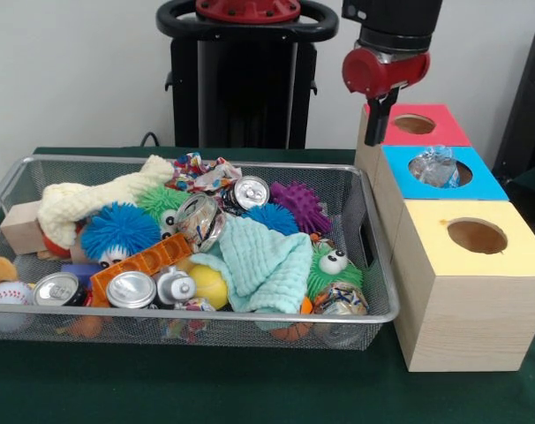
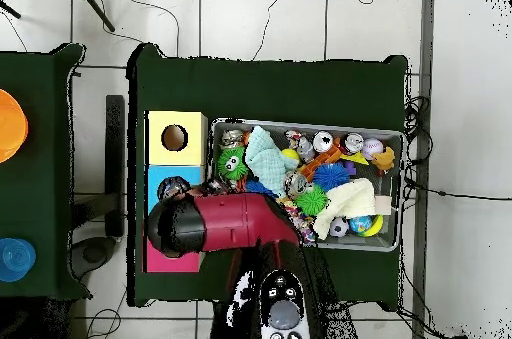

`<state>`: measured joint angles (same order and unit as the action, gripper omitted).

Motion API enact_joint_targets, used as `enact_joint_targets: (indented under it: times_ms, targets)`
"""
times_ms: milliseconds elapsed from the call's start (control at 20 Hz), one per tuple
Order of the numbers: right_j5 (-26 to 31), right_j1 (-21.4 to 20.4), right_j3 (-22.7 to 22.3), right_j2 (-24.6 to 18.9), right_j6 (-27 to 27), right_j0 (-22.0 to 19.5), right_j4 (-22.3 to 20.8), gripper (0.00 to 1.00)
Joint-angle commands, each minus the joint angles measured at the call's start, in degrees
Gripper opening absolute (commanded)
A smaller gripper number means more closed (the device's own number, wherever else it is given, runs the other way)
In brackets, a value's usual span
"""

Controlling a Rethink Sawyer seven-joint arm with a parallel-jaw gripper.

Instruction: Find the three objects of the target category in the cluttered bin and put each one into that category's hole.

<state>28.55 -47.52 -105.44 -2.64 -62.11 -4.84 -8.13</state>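
Note:
A wire mesh bin (image 1: 197, 161) is packed with toys and several silver cans, among them one at the front (image 1: 131, 289) and one at the back (image 1: 250, 192). To its right stand three wooden boxes with round holes: red top (image 1: 415, 124), blue top (image 1: 479, 184), yellow top (image 1: 477, 237). A crumpled clear plastic bottle (image 1: 435, 166) sits in the blue box's hole. My gripper (image 1: 380, 117) hangs by the red box's left edge, just behind the blue box, with nothing visibly in it. In the overhead view the arm (image 2: 215, 225) covers the gripper and part of the red box.
The bin also holds a teal cloth (image 1: 267, 261), a green furry toy (image 1: 334, 265), blue (image 1: 117, 230) and purple (image 1: 301, 203) spiky balls, a cream plush bone (image 1: 100, 196), an orange brick (image 1: 139, 262) and a baseball (image 1: 7, 296). Green cloth covers the table (image 1: 250, 389).

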Motion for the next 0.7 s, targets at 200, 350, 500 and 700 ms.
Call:
enact_joint_targets:
  times_ms: [200,350,500,700]
  targets:
    - [-0.85,0.40,-4.92,-7.33,-0.33,-4.45,-4.64,0.00]
    - [-6.29,-0.49,-7.64,-7.26,-3.21,-7.39,-4.59,0.00]
    - [-6.59,-2.80,-10.34,-9.20,-3.00,-11.60,-2.95,0.00]
    - [-3.68,-4.00,-10.99,-10.84,-3.56,-13.81,-0.84,0.00]
